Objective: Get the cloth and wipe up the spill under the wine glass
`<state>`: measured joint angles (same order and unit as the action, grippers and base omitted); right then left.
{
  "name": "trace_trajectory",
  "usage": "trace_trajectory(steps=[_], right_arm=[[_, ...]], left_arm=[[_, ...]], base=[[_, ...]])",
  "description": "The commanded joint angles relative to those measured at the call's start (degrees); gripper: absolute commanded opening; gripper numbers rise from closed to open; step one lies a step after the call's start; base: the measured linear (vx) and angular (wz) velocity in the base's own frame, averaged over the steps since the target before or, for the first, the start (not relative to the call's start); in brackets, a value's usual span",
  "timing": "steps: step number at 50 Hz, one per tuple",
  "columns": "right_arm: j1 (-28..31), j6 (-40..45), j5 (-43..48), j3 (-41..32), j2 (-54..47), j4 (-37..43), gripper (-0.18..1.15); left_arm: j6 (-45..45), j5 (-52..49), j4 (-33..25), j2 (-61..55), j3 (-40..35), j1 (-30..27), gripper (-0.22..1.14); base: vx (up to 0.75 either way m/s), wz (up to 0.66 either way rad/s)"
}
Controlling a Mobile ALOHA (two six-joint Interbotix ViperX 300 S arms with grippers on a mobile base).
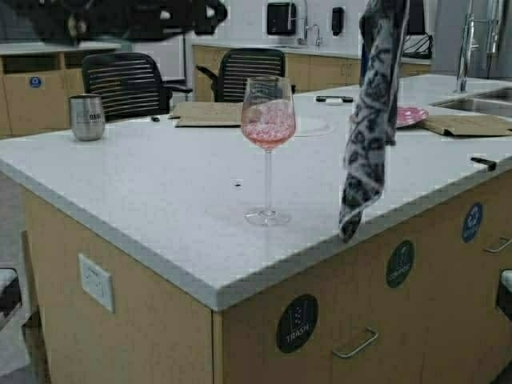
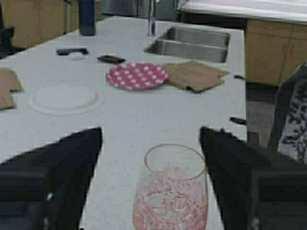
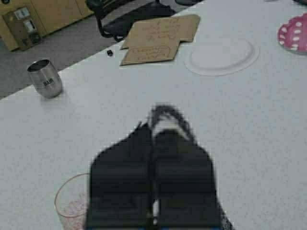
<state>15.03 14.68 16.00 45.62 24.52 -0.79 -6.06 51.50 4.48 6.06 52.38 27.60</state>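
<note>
The wine glass point(image 1: 268, 120) stands upright on the white counter point(image 1: 160, 200) near its front edge, with pinkish-red crinkly filling in its bowl. The cloth point(image 1: 374, 120), printed black, grey and white, hangs limp from above the high view's top edge, its lower end by the counter's edge to the right of the glass. My right gripper point(image 3: 152, 129) is shut on the cloth, and a fold of it point(image 3: 165, 115) peeks past the fingertips. My left gripper point(image 2: 151, 134) is open and raised, with the glass bowl point(image 2: 172, 196) showing between its fingers. I make out no spill.
A steel tumbler point(image 1: 86, 117) stands at the far left. Flat cardboard point(image 1: 206, 114), a white plate point(image 1: 312, 126), a pink dotted plate point(image 1: 412, 116) and a sink point(image 1: 480, 102) lie behind. Two office chairs point(image 1: 128, 84) stand beyond the counter.
</note>
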Motion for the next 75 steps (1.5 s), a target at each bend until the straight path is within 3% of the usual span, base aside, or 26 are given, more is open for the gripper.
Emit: trace_trajectory(steps=[1,18,75], right_arm=[[0.09,-0.09,-2.37,-4.04,3.25,-1.14,0.06],[0.62,-0.09,-4.75,-5.89,7.47,-1.76,0.06],[0.62,-0.09,-3.78,-4.39,8.17,-1.85,0.06]], left_arm=[[0.00,-9.84,-0.18,6.86,-5.01,0.18,0.95],[0.09,-24.61,-0.18,15.56,-12.48,0.18,0.95],[0.18,-24.17,-0.18,15.47,-11.25,0.18,0.95]], base=[[0.00,0.00],[0.00,0.00],[0.00,0.00]])
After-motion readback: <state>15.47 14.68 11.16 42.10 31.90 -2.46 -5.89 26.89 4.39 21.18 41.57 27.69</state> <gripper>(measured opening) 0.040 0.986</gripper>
